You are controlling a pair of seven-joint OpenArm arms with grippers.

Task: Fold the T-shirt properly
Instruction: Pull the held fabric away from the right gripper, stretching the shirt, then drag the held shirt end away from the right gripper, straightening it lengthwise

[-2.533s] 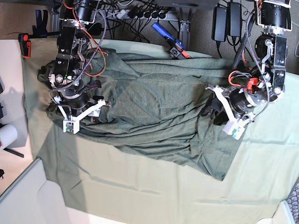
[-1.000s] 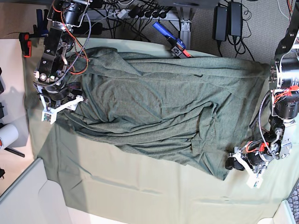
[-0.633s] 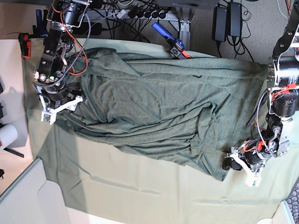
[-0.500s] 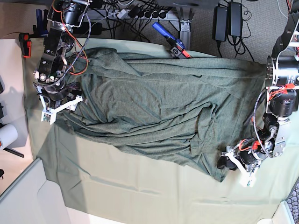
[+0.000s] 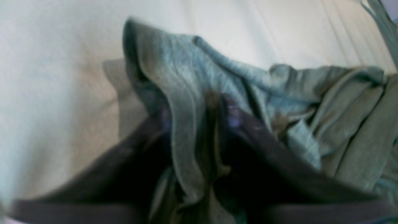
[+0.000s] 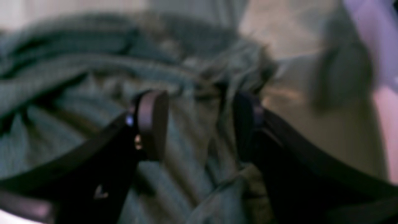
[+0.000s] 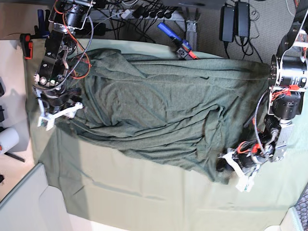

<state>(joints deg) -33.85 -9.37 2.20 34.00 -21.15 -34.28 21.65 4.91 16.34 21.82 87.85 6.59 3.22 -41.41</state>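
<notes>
The T-shirt (image 7: 163, 110) lies spread and wrinkled across the pale green table cloth (image 7: 144, 192). At the shirt's lower right corner sits my left gripper (image 7: 222, 166). In the left wrist view the left gripper (image 5: 197, 115) has its dark fingers (image 5: 233, 118) pinched on a raised fold of the T-shirt (image 5: 186, 77). My right gripper (image 7: 60, 107) rests at the shirt's left edge. In the blurred right wrist view the right gripper (image 6: 200, 121) stands open, fingers (image 6: 152, 124) apart over bunched T-shirt (image 6: 77, 77) fabric.
Power adapters (image 7: 236, 21) and cables hang behind the table. A blue-handled tool (image 7: 175, 41) lies at the back edge. A red clamp (image 7: 26, 45) and a white roll (image 7: 7, 139) sit at the left. Bare table cloth (image 5: 62, 62) surrounds the shirt corner.
The left arm slid left onto the shirt's lower right corner and its jaws closed on a fold. The right gripper shifted slightly left and stayed open.
</notes>
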